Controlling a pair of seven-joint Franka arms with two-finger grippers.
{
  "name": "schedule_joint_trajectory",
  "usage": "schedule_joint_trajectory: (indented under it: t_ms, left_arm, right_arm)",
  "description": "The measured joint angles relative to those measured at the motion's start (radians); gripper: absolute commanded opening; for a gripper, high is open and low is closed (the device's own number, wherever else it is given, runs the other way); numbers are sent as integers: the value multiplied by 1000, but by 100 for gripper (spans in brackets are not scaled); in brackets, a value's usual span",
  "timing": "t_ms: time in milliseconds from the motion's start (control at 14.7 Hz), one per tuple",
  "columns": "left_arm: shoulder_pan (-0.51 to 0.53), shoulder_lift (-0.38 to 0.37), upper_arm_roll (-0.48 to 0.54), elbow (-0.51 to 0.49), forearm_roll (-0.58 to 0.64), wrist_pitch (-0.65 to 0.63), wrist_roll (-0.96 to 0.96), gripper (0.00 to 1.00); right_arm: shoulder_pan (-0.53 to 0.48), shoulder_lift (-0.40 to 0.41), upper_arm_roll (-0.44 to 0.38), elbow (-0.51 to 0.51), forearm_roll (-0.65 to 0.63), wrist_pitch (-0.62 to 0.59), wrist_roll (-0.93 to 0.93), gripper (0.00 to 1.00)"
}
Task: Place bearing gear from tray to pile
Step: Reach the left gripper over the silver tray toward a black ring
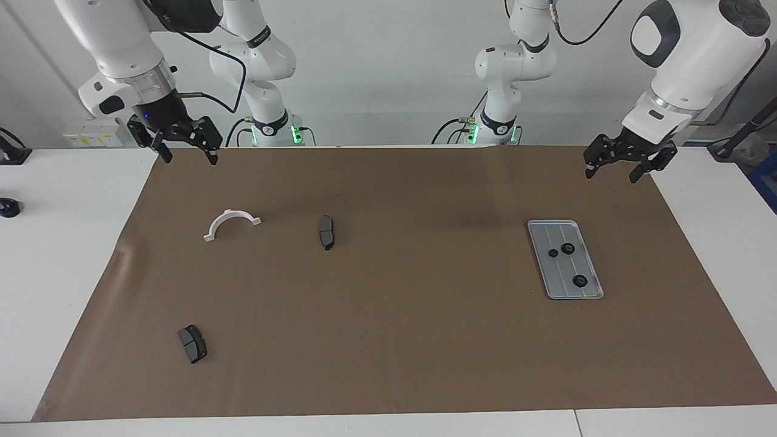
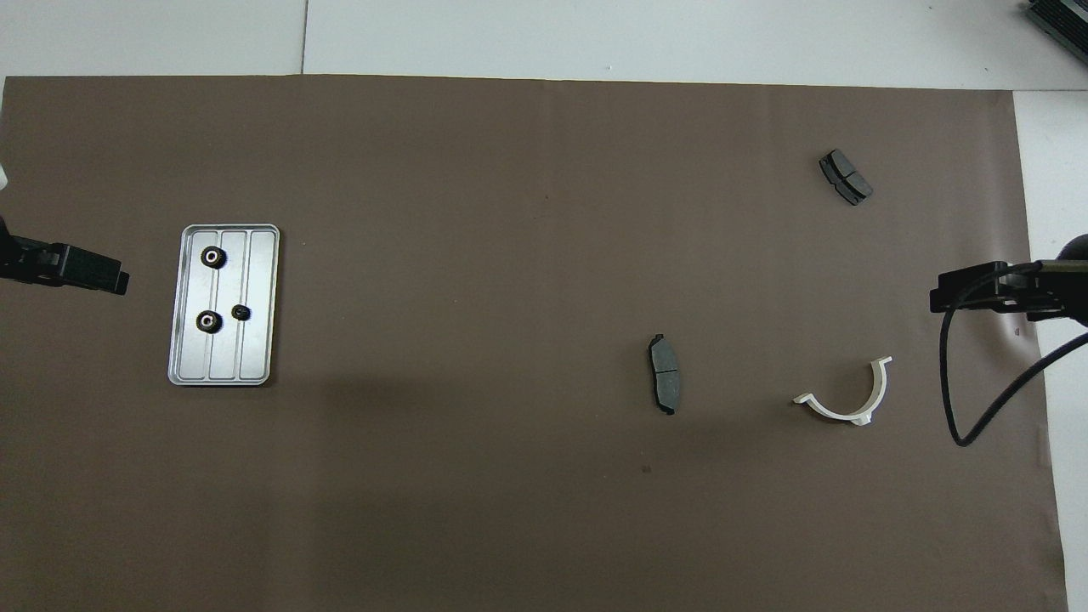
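The silver ridged tray point(image 1: 546, 233) lies toward the left arm's end of the table, and it shows in the overhead view point(image 2: 255, 340) too. On it sit two black bearing gears point(image 1: 567, 247) point(image 1: 580, 280) and a smaller black part point(image 1: 553, 253). The pile is scattered toward the right arm's end: a white half-ring bracket point(image 1: 230, 223) and two dark brake pads point(image 1: 326, 232) point(image 1: 192, 344). My left gripper point(image 1: 612, 173) hangs open and empty above the mat's edge near the tray. My right gripper point(image 1: 188, 156) hangs open and empty above the mat's edge near the bracket.
A brown mat point(image 1: 425, 340) covers most of the white table. The right arm's black cable point(image 2: 960, 399) loops down beside the bracket point(image 2: 850, 399). One pad point(image 2: 664, 374) lies mid-table; the other pad point(image 2: 846, 177) lies farthest from the robots.
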Motion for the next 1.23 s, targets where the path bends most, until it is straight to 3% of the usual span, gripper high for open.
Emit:
schedule_joint_trajectory:
  t_ms: [681,1225]
  left_arm:
    - [4,-5,5,-7,0,34,0,100]
    - [4,-16,-5,-225,0,325,0,100]
  right_arm:
    - [0,0,0,0,0,0,0,100]
    - [0,0,0,0,0,0,0,100]
